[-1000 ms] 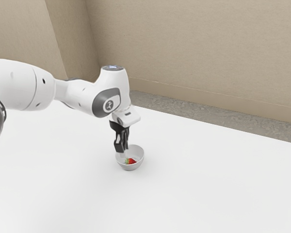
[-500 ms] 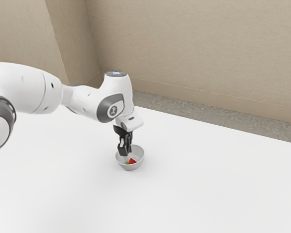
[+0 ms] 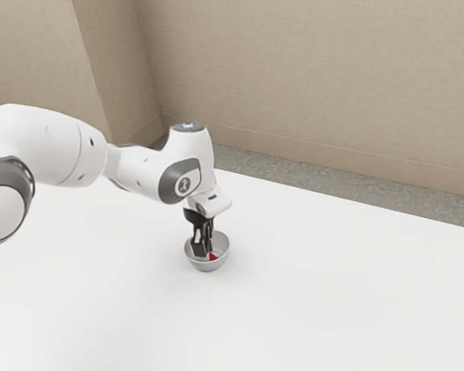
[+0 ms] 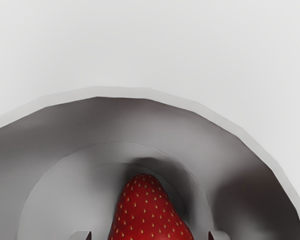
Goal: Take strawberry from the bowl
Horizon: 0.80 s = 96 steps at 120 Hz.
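My gripper (image 3: 203, 250) reaches down into the small grey bowl (image 3: 223, 250), partly covering the strawberry (image 3: 213, 256) on the bowl's floor. In the wrist view, the red strawberry (image 4: 147, 212) lies with its narrow end showing, inside the round wall of the bowl (image 4: 115, 117). The tips of my gripper (image 4: 150, 236) peek in on two sides of the berry, open, with a gap between each tip and the fruit. The berry's leafy end is hidden.
The bowl stands on a white table (image 3: 317, 286). Beyond the table's far edge lie a strip of grey floor (image 3: 332, 185) and a beige wall (image 3: 309, 77).
My hand has moved down and slightly toward the exterior view's right, from above the bowl to inside it. The bowl has stayed put, and more of the strawberry is covered.
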{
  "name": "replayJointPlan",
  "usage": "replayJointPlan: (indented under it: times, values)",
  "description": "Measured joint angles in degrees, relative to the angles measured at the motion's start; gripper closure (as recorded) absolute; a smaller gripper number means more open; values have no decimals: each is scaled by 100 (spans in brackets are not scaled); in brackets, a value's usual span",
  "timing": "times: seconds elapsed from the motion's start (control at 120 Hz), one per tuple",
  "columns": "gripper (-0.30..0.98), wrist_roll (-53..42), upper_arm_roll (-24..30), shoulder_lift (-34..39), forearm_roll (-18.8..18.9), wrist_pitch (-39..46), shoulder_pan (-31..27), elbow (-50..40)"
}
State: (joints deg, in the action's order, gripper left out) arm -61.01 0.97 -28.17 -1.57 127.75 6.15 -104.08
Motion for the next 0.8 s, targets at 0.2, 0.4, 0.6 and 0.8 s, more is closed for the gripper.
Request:
replayJointPlan:
  times: [0.2,0.4,0.6,0.8]
  values:
    - [47,44,0,-42,-10,25,-4,0]
    - [66,144,0,-13,22,69,15,4]
    - [73,281,-7,387,95,96,45,-33]
    - [74,386,-8,1322,114,-233,295,-55]
